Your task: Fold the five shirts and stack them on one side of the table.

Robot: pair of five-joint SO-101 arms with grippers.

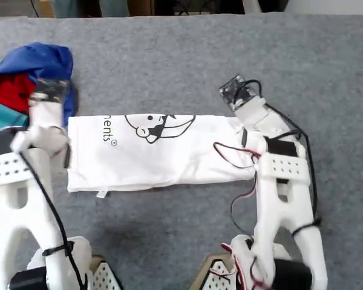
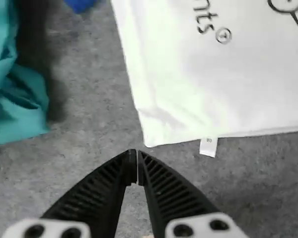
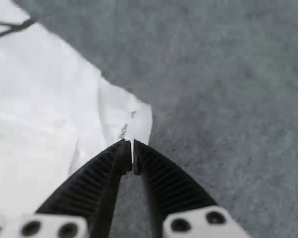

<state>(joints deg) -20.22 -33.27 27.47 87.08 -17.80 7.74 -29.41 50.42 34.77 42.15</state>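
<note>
Grey table [image 1: 187, 54], one folded white shirt [image 1: 157, 151], three coloured shirts [image 1: 25, 78] heaped

Bright, even light; shadows soft, perhaps overhead.

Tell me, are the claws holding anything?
The left gripper is shut on nothing. The right gripper is shut at a corner of the folded white shirt; a pinch cannot be told.
</note>
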